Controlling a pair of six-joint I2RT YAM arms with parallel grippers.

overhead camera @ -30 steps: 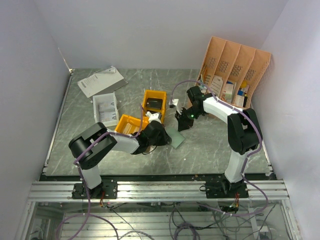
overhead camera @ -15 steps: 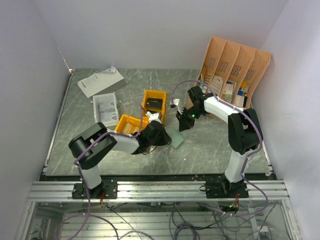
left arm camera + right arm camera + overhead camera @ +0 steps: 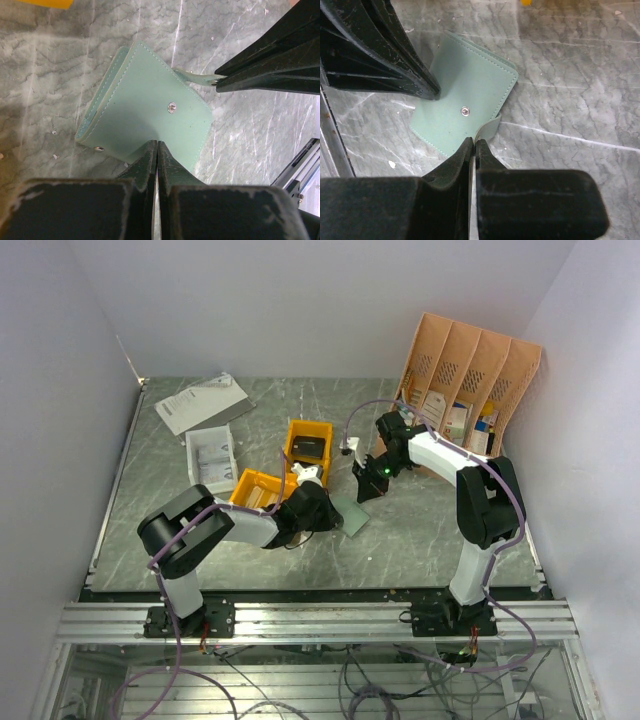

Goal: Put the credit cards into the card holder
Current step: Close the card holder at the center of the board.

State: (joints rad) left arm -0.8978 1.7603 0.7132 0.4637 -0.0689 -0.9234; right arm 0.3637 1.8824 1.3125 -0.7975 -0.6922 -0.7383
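The card holder point(image 3: 150, 112) is a grey-green wallet lying closed and flat on the marble table, snap stud up; it also shows in the top view point(image 3: 351, 514) and the right wrist view point(image 3: 470, 100). My left gripper point(image 3: 157, 146) is shut, with its tips resting on the wallet's near edge and nothing between them. My right gripper point(image 3: 474, 143) is shut on the wallet's strap point(image 3: 491, 128), which curls up off the far edge. Each gripper's fingers show in the other's view: the right one's fingers point(image 3: 270, 65) and the left one's fingers point(image 3: 395, 65). I cannot make out the credit cards in any view.
Two orange bins point(image 3: 322, 430) point(image 3: 243, 483) stand just left of the wallet, the far one holding a black block point(image 3: 309, 448). A white tray point(image 3: 210, 458) and a paper sheet point(image 3: 200, 402) lie at the back left. The peach organiser point(image 3: 465, 380) stands at the back right.
My right gripper's jaws have closed onto the strap. Both arms and the card holder stay where they were.
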